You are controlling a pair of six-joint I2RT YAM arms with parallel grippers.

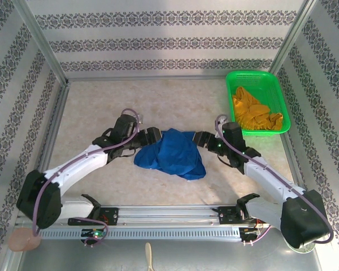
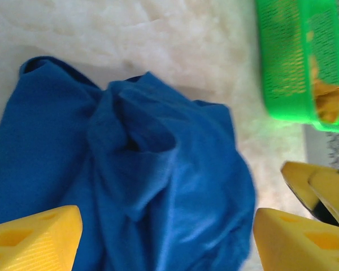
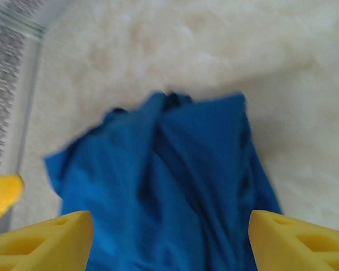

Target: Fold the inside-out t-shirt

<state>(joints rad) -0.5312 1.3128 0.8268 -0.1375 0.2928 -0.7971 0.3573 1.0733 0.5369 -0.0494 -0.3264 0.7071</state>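
While the left gripper point(image 1: 156, 137) and right gripper point(image 1: 196, 139) flank it, fingers released, the crumpled blue t-shirt point(image 1: 172, 153) lies near the worktop's point(image 1: 101, 110) middle.

The inside-out t-shirt point(image 1: 172, 153) is matt, wrinkled cloth; the green basket point(image 1: 254, 73) is glossy mesh plastic; the table point(image 1: 101, 107) looks smooth.

No lettering, label, brand, number or sign can be read on anything in these views.
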